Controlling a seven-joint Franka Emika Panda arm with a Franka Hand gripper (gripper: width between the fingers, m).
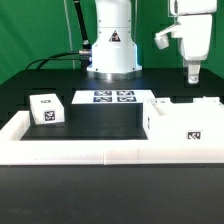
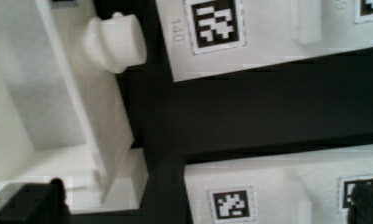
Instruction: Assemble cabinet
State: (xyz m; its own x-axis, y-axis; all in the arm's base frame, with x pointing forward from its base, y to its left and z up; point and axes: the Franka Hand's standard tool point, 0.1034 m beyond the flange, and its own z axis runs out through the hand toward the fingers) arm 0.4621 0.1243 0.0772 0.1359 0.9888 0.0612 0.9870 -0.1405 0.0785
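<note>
Cabinet body (image 1: 183, 122), a hollow white box with a square tag on its near face, stands on the black table (image 1: 100, 122) to the exterior view's right of the marker board (image 1: 112, 97) and nearer the camera than it, its front against the low white rail (image 1: 90, 153) that borders the table. The small block (image 1: 45, 109), also white and tagged, stands on the other side, to the exterior view's left of the marker board and a little nearer the camera, well apart from the body. The gripper (image 1: 191, 74) hangs in the air to the exterior view's right of the marker board, above the far end of the body and clear of it; its claw is released, jaws spread with nothing between them. Behind the marker board rises the arm's white base (image 1: 110, 45). In the wrist view two dark fingers show at the picture's margin, and beneath the camera lie white tagged faces (image 2: 272, 50) parted by a dark gap, with a round white peg (image 2: 108, 40) on a white wall beside them; which cabinet parts these faces belong to I cannot tell
</note>
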